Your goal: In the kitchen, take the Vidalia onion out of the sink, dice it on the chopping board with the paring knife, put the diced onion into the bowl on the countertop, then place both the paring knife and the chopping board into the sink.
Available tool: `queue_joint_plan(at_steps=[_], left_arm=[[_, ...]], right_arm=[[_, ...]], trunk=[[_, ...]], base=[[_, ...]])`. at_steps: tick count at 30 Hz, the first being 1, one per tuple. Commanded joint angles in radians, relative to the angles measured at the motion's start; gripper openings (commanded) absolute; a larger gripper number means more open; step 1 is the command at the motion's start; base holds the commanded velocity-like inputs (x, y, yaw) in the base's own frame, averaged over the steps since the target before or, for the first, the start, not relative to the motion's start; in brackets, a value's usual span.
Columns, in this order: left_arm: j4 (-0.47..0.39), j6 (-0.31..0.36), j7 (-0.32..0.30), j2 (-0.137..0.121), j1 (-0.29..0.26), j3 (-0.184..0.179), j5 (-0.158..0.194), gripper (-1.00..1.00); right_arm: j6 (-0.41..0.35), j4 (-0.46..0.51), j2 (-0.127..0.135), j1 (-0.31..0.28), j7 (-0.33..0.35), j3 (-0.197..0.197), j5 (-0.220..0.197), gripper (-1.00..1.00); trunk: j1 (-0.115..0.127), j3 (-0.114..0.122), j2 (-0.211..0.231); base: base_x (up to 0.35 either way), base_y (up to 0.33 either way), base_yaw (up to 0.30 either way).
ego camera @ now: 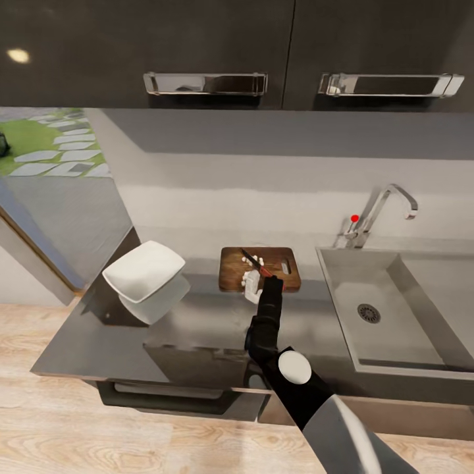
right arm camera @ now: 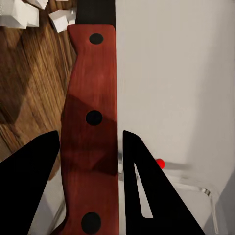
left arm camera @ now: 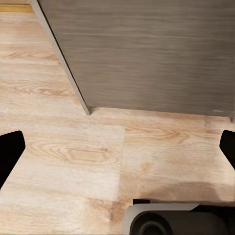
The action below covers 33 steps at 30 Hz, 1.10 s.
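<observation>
The dark brown chopping board [ego camera: 230,271] lies on the countertop [ego camera: 197,329] just left of the sink [ego camera: 421,276]. Small white diced onion pieces [ego camera: 251,283] are scattered on the board, and show again as diced onion cubes [right arm camera: 19,12] in the right wrist view. My right gripper [ego camera: 269,280] is over the board, shut on the paring knife's [ego camera: 251,259] red-orange handle [right arm camera: 93,98]; black fingers [right arm camera: 29,181] flank it. The white square bowl [ego camera: 145,271] stands left of the board. My left gripper [left arm camera: 117,152] hangs open over wooden floor.
A curved chrome tap [ego camera: 388,201] with a red knob [ego camera: 355,218] rises behind the sink's round drain [ego camera: 368,313]. Dark wall cabinets with bar handles [ego camera: 205,83] hang overhead. The counter's front edge [ego camera: 145,380] meets wooden floor; a grey cabinet side [left arm camera: 147,54] is near the left gripper.
</observation>
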<state>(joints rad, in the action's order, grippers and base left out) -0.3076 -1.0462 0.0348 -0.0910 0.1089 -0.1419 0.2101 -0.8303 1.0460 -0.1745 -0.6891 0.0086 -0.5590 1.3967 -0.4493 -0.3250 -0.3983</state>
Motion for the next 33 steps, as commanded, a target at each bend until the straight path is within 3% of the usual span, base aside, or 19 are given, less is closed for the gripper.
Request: queue_joint_plan(at_steps=[1, 10, 13, 15, 16, 19, 22, 26, 30, 33], left_arm=[[-0.002, -0.001, 0.004, -0.001, 0.001, -0.008, 0.008, 1.0], [-0.002, -0.001, 0.004, -0.001, 0.0, -0.008, 0.008, 1.0], [-0.002, -0.001, 0.004, -0.001, 0.0, -0.008, 0.008, 1.0], [-0.002, -0.001, 0.004, -0.001, 0.0, -0.008, 0.008, 1.0], [-0.002, -0.001, 0.004, -0.001, 0.0, -0.008, 0.008, 1.0], [-0.002, -0.001, 0.004, -0.001, 0.0, -0.008, 0.008, 1.0], [-0.002, -0.001, 0.004, -0.001, 0.001, -0.008, 0.008, 1.0], [-0.002, -0.001, 0.004, -0.001, 0.001, -0.008, 0.008, 1.0], [-0.002, -0.001, 0.004, -0.001, 0.0, -0.008, 0.008, 1.0], [-0.002, -0.001, 0.004, -0.001, 0.0, -0.008, 0.008, 1.0]], right_arm=[[-0.005, -0.003, 0.0, -0.001, 0.001, -0.002, 0.003, -1.0], [-0.004, -0.002, 0.0, -0.001, -0.001, -0.002, 0.001, -1.0], [-0.003, 0.048, 0.0, -0.001, -0.002, 0.011, -0.025, -1.0], [-0.003, 0.134, 0.0, -0.001, 0.002, 0.051, -0.068, -1.0], [-0.003, 0.204, 0.0, -0.001, 0.006, 0.092, -0.108, -1.0], [-0.005, 0.326, 0.0, -0.001, 0.024, 0.144, -0.164, -1.0], [-0.006, 0.382, 0.0, -0.001, 0.073, 0.179, -0.176, -1.0], [-0.004, 0.427, 0.0, -0.001, 0.186, 0.303, -0.18, -1.0], [-0.002, 0.448, 0.0, -0.001, 0.294, 0.39, -0.181, -1.0], [0.0, 0.461, 0.0, -0.001, 0.376, 0.491, -0.183, -1.0]], trunk=[[-0.001, -0.001, -0.002], [-0.001, -0.001, -0.002], [-0.001, -0.001, -0.002], [-0.001, -0.001, -0.002], [-0.001, -0.001, -0.002], [-0.001, -0.001, -0.002], [-0.001, -0.001, -0.002], [-0.001, -0.001, -0.002], [-0.001, -0.001, -0.002], [-0.001, -0.001, -0.002]], base=[[0.04, 0.0, 0.0], [0.008, 0.0, 0.0], [0.0, 0.0, 0.0], [0.0, 0.0, 0.0], [0.0, 0.0, 0.0], [0.0, -0.015, 0.0], [0.0, -0.088, 0.0], [-0.008, -0.136, 0.0], [-0.056, -0.151, 0.0], [-0.075, -0.153, 0.0]])
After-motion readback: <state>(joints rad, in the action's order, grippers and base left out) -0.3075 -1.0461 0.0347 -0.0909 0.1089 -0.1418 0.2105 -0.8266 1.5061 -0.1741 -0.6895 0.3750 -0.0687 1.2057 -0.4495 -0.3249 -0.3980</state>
